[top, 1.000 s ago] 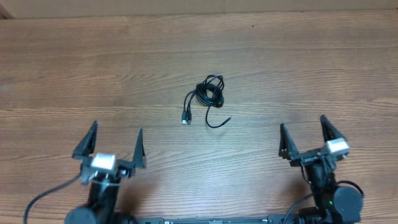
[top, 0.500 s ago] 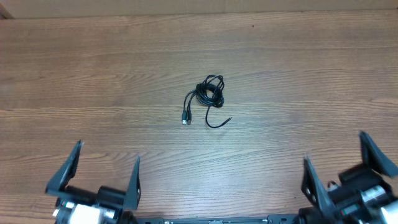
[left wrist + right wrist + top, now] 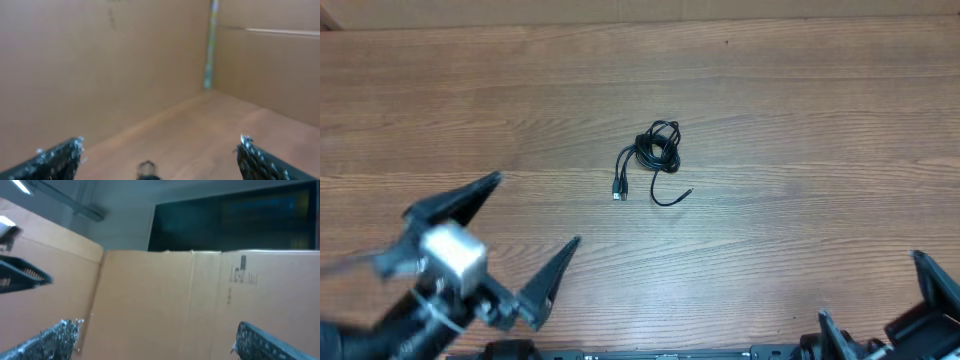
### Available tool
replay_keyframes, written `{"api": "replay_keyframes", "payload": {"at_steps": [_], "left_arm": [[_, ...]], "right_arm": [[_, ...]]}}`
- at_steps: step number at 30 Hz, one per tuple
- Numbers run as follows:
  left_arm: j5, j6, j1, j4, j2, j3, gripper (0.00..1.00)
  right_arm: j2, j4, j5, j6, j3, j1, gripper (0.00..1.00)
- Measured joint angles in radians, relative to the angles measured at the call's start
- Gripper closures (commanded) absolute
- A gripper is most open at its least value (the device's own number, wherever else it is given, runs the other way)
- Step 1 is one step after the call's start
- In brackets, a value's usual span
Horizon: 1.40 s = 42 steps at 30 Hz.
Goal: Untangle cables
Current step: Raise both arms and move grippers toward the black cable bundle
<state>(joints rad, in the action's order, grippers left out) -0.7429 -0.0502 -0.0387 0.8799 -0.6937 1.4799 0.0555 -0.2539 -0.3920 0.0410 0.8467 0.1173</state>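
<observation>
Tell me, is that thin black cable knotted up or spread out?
Bunched: the thin black cables lie in overlapping loops, three ends trailing out.

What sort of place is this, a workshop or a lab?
Most likely a robot test bench in a lab: a wood-grain table with cardboard panels standing around it, a left claw and a right claw open at its near edge, and one small tangle of black cables.

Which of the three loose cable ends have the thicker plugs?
The two ends nearer the left tool, lying straight beside the knot; the other end curls rightward, thinner.
</observation>
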Motion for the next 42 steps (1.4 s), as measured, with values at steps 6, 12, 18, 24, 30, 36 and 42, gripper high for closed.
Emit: {"api": "replay_keyframes", "payload": {"at_steps": [6, 12, 18, 24, 30, 36, 42], "left_arm": [[-0.092, -0.059, 0.0, 0.432, -0.301, 0.331, 0.01], [-0.113, -0.113, 0.0, 0.68, -0.513, 0.433, 0.0], [-0.08, -0.117, 0.0, 0.802, -0.648, 0.433, 0.01], [-0.064, -0.044, 0.0, 0.805, -0.748, 0.433, 0.0], [-0.051, -0.008, 0.0, 0.805, -0.841, 0.433, 0.0], [-0.022, 0.011, 0.0, 0.797, -0.93, 0.433, 0.47], [-0.003, 0.022, 0.029, 0.808, -1.025, 0.434, 0.92]], "right_arm": [[0.159, -0.287, -0.011, 0.004, 0.267, 0.0, 0.0], [0.406, -0.597, -0.032, 0.005, 0.516, 0.0, 0.0], [0.609, -0.7, -0.164, 0.004, 0.568, 0.0, 0.0], [0.766, -0.758, -0.289, 0.011, 0.568, 0.0, 0.0], [0.858, -0.828, -0.345, 0.013, 0.568, 0.0, 0.0], [0.938, -0.899, -0.367, 0.016, 0.568, 0.0, 0.0], [1.011, -0.916, -0.379, 0.018, 0.568, 0.0, 0.0]]}}
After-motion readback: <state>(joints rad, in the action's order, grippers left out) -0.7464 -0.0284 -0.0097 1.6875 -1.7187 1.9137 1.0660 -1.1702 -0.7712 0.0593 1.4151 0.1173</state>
